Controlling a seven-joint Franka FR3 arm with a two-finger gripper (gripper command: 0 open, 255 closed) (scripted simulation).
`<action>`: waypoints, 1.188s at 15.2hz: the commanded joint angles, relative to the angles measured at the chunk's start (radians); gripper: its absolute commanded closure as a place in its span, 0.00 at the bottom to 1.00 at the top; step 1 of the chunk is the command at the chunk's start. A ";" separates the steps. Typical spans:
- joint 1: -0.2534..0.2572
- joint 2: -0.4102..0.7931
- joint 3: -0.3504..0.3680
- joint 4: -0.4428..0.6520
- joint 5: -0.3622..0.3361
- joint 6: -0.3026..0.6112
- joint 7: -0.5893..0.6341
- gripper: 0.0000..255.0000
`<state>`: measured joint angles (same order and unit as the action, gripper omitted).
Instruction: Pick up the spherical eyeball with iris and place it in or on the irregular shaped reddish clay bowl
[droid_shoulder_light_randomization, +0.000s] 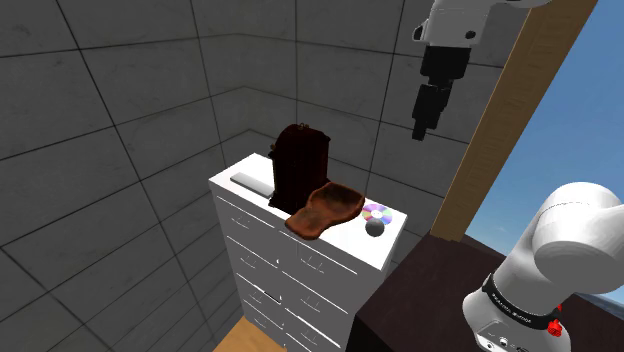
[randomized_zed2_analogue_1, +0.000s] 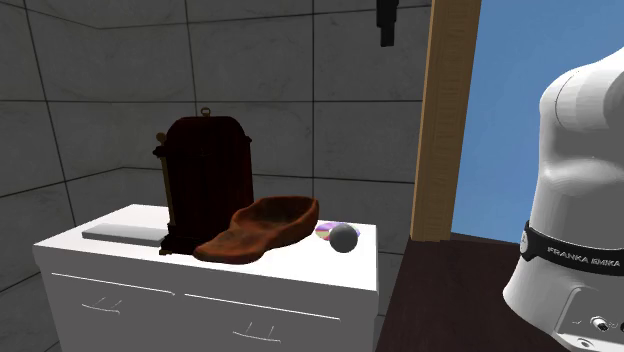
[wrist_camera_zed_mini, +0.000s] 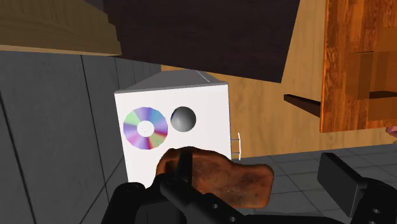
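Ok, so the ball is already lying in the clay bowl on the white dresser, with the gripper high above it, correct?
Not quite. The ball is not in the bowl: it lies on the dresser top beside the shiny disc, clear of the bowl, as the wrist view shows. The gripper is indeed high above.

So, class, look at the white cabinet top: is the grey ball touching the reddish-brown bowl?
Apart. The wrist view, looking down from above, shows a strip of bare white cabinet top between the grey ball and the reddish-brown bowl.
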<state>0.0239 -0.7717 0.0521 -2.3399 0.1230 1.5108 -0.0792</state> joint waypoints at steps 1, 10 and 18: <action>0.000 0.000 0.000 0.000 0.000 0.000 0.000 0.00; -0.008 0.082 -0.005 -0.239 -0.021 0.306 -0.067 0.00; -0.019 0.278 -0.012 -0.367 -0.039 0.617 -0.122 0.00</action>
<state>0.0068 -0.5251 0.0409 -2.6968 0.0870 2.0852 -0.1939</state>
